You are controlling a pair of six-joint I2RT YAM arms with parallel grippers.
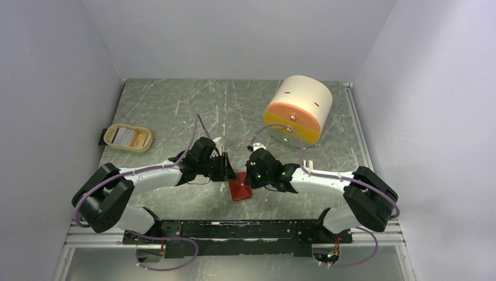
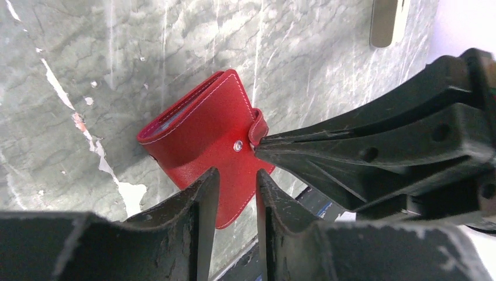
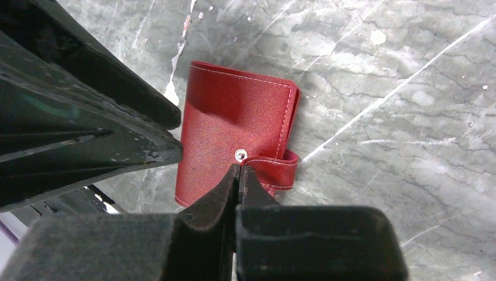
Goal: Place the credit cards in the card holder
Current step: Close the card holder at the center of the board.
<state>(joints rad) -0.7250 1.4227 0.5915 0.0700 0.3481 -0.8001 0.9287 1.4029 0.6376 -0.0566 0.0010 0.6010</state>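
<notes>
The red card holder [image 1: 240, 190] lies folded shut on the marble table between both arms, snap tab wrapped round its edge [image 3: 281, 167]. My left gripper [image 2: 237, 172] hovers over its back left corner, open by a narrow gap with nothing between the fingers. My right gripper [image 3: 240, 168] is shut, its tips pinching the end of the tab beside the snap button; its dark fingers [image 2: 362, 146] reach in from the right in the left wrist view. The credit cards [image 1: 126, 136] are pale cards in the beige tray at far left.
The beige oval tray [image 1: 111, 142] sits near the left wall. A big cream-and-orange cylinder [image 1: 298, 108] stands at the back right. Both arms meet at the table's middle front, close to the black base rail [image 1: 234, 228].
</notes>
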